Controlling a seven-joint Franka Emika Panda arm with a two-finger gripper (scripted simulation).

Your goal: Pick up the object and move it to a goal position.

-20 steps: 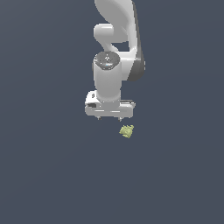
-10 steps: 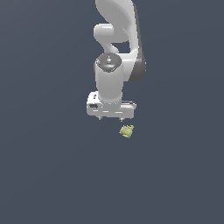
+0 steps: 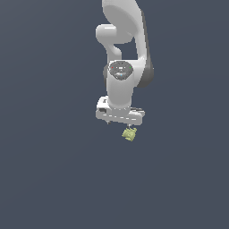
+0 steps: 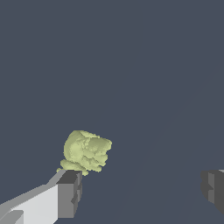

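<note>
The object point(image 3: 129, 133) is a small lumpy yellow-green item lying on the dark grey surface. My white gripper point(image 3: 120, 122) hangs just above it, with its middle a little toward the exterior view's left of the object. In the wrist view the object point(image 4: 86, 151) lies just past the tip of one dark finger point(image 4: 70, 192). The other finger point(image 4: 213, 187) is far off to the side. The gripper point(image 4: 142, 189) is open and empty, and the object does not sit between the fingers.
The plain dark grey surface point(image 3: 53, 179) fills both views, with no other objects or edges in sight. The white arm point(image 3: 125, 40) rises above the gripper in the exterior view.
The gripper has moved slightly down and toward the exterior view's right, closer to the object. The object has not moved.
</note>
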